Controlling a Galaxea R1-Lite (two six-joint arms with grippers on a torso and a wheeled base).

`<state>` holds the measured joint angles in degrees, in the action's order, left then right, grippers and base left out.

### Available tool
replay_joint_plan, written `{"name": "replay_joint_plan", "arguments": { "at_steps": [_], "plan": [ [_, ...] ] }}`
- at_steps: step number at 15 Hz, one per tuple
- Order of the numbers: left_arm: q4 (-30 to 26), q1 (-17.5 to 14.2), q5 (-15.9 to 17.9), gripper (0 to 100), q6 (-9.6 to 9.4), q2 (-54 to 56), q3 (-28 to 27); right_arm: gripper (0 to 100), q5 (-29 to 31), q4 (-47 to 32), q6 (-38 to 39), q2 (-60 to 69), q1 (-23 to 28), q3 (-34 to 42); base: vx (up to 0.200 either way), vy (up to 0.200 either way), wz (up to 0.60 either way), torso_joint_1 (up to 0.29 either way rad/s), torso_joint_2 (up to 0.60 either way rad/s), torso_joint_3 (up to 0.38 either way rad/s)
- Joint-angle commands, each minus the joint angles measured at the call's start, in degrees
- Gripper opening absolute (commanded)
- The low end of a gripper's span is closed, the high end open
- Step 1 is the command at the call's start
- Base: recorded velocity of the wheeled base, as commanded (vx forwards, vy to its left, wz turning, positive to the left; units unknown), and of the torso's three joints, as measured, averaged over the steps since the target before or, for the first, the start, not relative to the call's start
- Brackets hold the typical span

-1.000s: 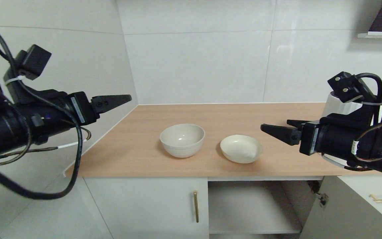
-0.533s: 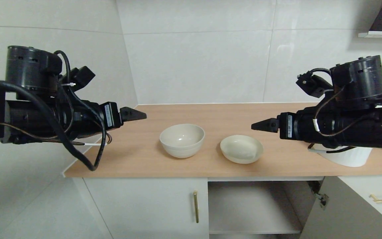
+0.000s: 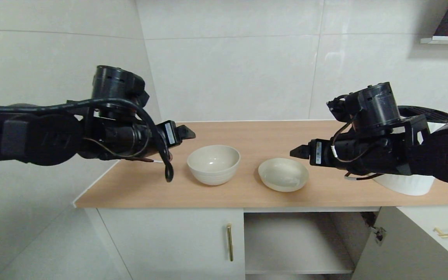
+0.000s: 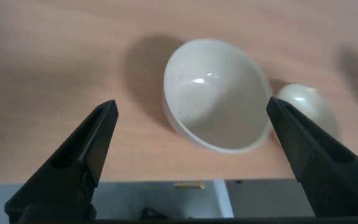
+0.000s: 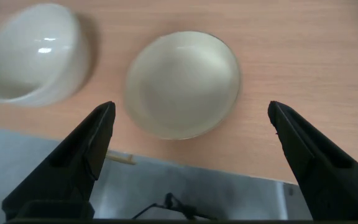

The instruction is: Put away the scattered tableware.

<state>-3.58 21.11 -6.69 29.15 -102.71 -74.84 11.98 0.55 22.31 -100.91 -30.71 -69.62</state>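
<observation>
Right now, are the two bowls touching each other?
Apart. The head view shows a strip of bare counter between the deep bowl and the shallow bowl.

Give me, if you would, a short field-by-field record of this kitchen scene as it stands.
surface: wooden countertop
deep bowl: upright on the countertop, on the robot's left
shallow bowl: upright to the right of the deep bowl, not touching it
left gripper: open, empty, held above the countertop left of the deep bowl
right gripper: open, empty, held right of the shallow bowl
storage: open cabinet compartment under the countertop, below the shallow bowl
other: white container on the countertop, partly behind the right arm
</observation>
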Motion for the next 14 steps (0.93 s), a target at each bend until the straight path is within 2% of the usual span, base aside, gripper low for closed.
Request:
{"name": "replay_joint_plan", "arguments": {
  "at_steps": [1, 4, 13, 14],
  "plan": [
    [0.0, 0.6, -2.9, 100, 0.21, -6.5, -1.7, 100, 0.2, 0.2, 0.0, -1.7, 0.0, -0.1, 0.000, 0.000, 0.00, 0.000, 0.00, 0.000],
    [0.0, 0.6, -7.5, 100, 0.30, -12.1, -4.2, 100, 0.2, 0.5, -0.1, -1.6, 0.2, 0.2, 0.000, 0.000, 0.00, 0.000, 0.00, 0.000],
    [0.0, 2.1, -7.3, 100, 0.47, -14.5, -4.0, 100, 0.1, 0.5, -0.2, -1.9, 0.3, 0.4, 0.000, 0.000, 0.00, 0.000, 0.00, 0.000],
    [0.0, 2.6, -7.4, 0, 0.47, -15.2, -3.9, 100, 0.1, 0.5, -0.2, -1.8, 0.3, 0.4, 0.000, 0.000, 0.00, 0.000, 0.00, 0.000]
  ]
}}
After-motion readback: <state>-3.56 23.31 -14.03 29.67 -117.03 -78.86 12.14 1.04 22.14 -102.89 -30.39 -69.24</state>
